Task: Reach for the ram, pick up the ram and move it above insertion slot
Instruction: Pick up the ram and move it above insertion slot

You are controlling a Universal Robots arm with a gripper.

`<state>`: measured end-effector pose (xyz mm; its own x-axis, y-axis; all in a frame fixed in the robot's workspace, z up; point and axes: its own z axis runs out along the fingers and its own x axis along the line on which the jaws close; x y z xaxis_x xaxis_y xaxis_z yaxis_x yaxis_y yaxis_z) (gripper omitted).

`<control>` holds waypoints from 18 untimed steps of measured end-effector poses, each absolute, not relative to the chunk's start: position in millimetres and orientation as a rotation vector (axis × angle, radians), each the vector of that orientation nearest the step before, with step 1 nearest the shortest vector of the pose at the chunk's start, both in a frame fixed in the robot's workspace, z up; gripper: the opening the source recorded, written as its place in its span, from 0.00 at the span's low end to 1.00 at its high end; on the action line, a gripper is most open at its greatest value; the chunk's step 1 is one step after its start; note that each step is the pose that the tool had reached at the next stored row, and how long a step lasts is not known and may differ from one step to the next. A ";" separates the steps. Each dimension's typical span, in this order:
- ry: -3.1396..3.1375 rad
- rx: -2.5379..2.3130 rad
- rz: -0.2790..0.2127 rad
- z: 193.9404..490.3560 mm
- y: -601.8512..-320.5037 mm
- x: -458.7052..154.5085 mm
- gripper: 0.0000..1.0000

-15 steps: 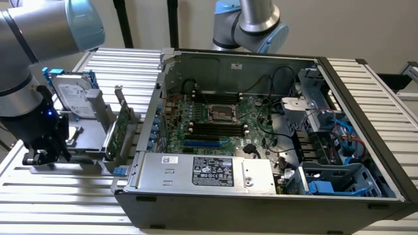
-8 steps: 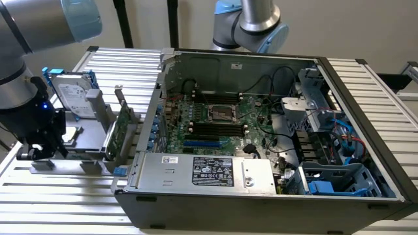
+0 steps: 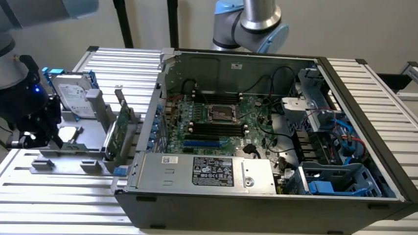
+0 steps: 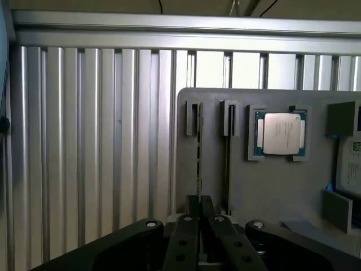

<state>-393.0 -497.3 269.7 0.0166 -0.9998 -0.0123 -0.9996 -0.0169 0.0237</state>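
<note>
My gripper (image 4: pixel 198 200) pinches narrowly shut on the ram's (image 4: pixel 198 147) thin edge — upright in its gray holder (image 4: pixel 265 186), open ribbed tabletop (image 4: pixel 84 141) alongside.

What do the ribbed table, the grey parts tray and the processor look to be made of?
Ribbed table: metal, likely aluminium; silvery, with bright streaks along the ribs.
Grey parts tray: probably plastic; flat matte grey with no glints.
Processor: pale silvery metal lid with a satin sheen, on a green circuit-board rim.
</note>
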 end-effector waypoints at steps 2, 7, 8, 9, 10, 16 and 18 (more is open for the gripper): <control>-2.197 2.234 -0.040 278.9 -497.3 -389.3 0.13; -2.197 2.234 -0.040 301.4 -497.3 -377.6 0.13; -2.197 2.234 -0.040 306.0 -497.3 -374.4 0.13; -2.197 2.234 -0.040 310.4 -497.3 -370.6 0.13; -2.197 2.235 -0.041 315.1 -497.3 -366.0 0.13; -2.199 2.238 -0.050 342.2 -497.4 -339.3 0.13; -2.198 2.239 -0.053 351.5 -497.4 -330.6 0.13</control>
<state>-330.6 -497.4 351.5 0.0183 -0.9996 -0.0217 -0.9995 -0.0188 0.0257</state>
